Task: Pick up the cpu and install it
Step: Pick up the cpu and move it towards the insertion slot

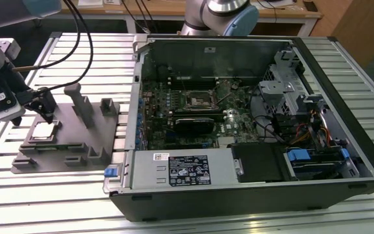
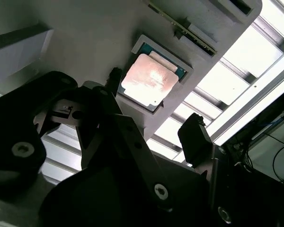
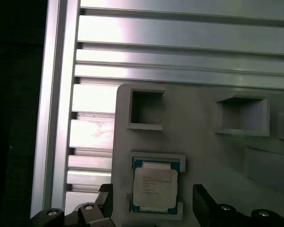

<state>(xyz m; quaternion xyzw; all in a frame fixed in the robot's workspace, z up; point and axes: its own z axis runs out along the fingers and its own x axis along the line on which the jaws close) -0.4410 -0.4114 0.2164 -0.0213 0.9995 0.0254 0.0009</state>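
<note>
Cpu: the small, flat, square cpu with a silvery metal top and a thin green rim (image 3: 155, 188) lies flat in a shallow square recess of the grey plastic tray (image 3: 213, 165). It is not lifted.
Tray: it rests on the ribbed aluminium tabletop (image 1: 44, 204), at about nine o'clock from the open black computer case (image 1: 239, 207) in the exterior view.
Gripper: the black two-finger gripper (image 1: 44, 111) hangs just above the cpu. It is spread wider than the chip and holds nothing. In the first wrist view one dark fingertip (image 3: 203, 202) stands beside the recess, not touching the chip.
Socket: the dark square socket with a metal frame (image 1: 200, 100) sits on the green board inside the case, well apart from the cpu.
Step in hand: the pick-up, I judge; the installing is not begun.
What the pick-up calls for: I think a level descent and an even, gentle grip on two opposite edges, because the chip is thin and sits low in its recess.
Writing: the cpu top carries small print and a white label (image 1: 183, 168) lies in the case. I do not read either.
</note>
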